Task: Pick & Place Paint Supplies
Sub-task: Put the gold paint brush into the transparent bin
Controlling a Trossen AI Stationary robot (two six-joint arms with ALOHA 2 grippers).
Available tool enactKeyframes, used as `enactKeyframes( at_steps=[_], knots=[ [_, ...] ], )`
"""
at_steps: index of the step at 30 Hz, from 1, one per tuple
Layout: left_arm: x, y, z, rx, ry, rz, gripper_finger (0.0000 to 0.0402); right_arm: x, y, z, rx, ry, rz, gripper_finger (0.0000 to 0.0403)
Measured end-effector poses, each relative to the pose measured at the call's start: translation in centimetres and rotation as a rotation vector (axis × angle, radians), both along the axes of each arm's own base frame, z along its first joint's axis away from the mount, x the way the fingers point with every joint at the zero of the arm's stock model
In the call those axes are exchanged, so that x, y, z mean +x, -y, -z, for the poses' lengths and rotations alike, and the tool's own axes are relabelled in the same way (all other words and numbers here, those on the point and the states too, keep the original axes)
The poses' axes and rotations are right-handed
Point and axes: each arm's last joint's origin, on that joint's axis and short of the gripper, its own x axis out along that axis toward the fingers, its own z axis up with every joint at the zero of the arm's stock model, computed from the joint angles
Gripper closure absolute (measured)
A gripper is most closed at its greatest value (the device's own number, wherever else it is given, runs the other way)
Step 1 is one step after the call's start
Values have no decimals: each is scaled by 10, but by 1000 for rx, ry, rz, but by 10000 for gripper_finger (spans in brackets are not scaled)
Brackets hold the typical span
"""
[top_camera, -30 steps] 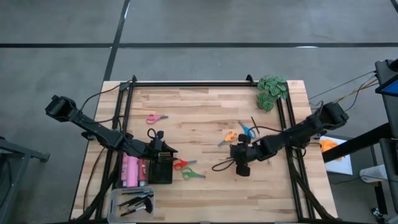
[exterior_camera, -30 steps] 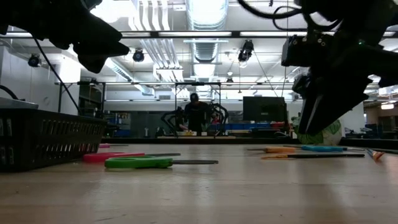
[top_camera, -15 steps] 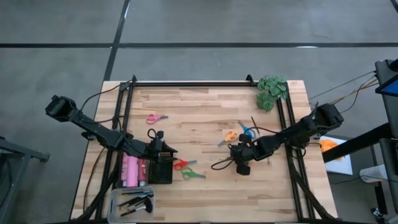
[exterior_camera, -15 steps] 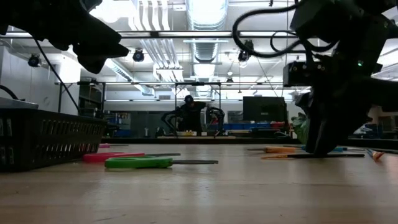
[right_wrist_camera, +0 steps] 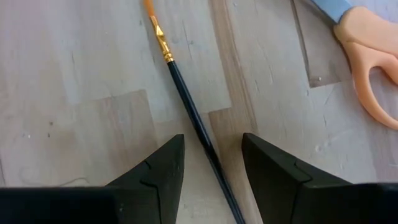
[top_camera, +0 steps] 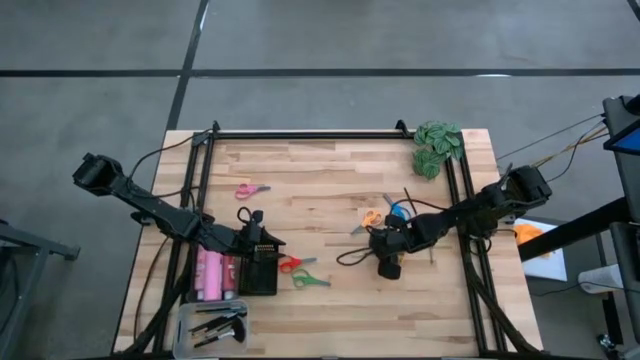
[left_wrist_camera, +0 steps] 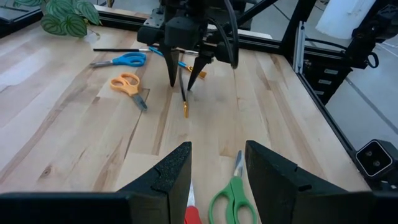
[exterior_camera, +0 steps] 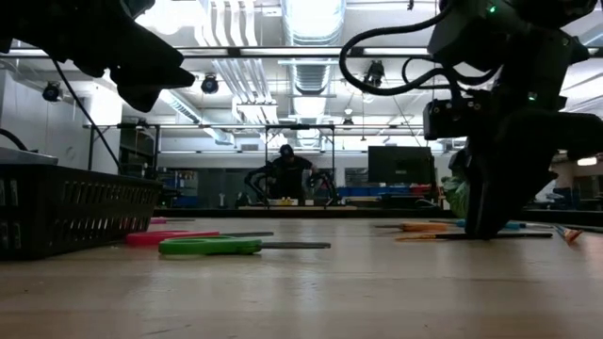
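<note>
A thin dark-handled brush (right_wrist_camera: 186, 106) with a gold ferrule lies flat on the wooden table. My right gripper (right_wrist_camera: 211, 140) points steeply down over it, open. One finger stands on each side of the handle, and neither touches it. The left wrist view shows the same gripper (left_wrist_camera: 182, 84) astride the brush (left_wrist_camera: 184, 102). My left gripper (left_wrist_camera: 217, 149) is open with nothing between its fingers. It hangs above the table beside the black basket (top_camera: 258, 272). Pink bottles (top_camera: 212, 275) lie beside the basket.
Orange scissors (top_camera: 368, 218) and blue scissors (top_camera: 397, 210) lie just beyond the right gripper. Red scissors (top_camera: 290, 264) and green scissors (top_camera: 310, 280) lie beside the basket, and pink scissors (top_camera: 250, 190) lie farther back. The green leafy clump (top_camera: 438, 145) is at the far right, and a tray of brushes (top_camera: 215, 325) at the near left.
My right gripper has sunk toward the table and tipped steeper, and its fingertips have come down around the brush. The gap between its fingers is the same as before. The brush has stayed where it was.
</note>
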Motion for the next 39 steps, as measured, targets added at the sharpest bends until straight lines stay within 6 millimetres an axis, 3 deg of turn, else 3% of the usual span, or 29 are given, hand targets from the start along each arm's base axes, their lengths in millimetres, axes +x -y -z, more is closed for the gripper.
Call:
enactKeyframes(
  at_steps=[14, 26, 39],
  knots=[
    [0, 0, 0, 0, 0, 0, 249, 0, 5, 1, -24, -5, 16, 248],
    [0, 0, 0, -1, 0, 0, 249, 0, 6, 2, -54, -6, 6, 386],
    [0, 0, 0, -1, 0, -1, 249, 0, 6, 2, -53, -2, 10, 387]
  ],
)
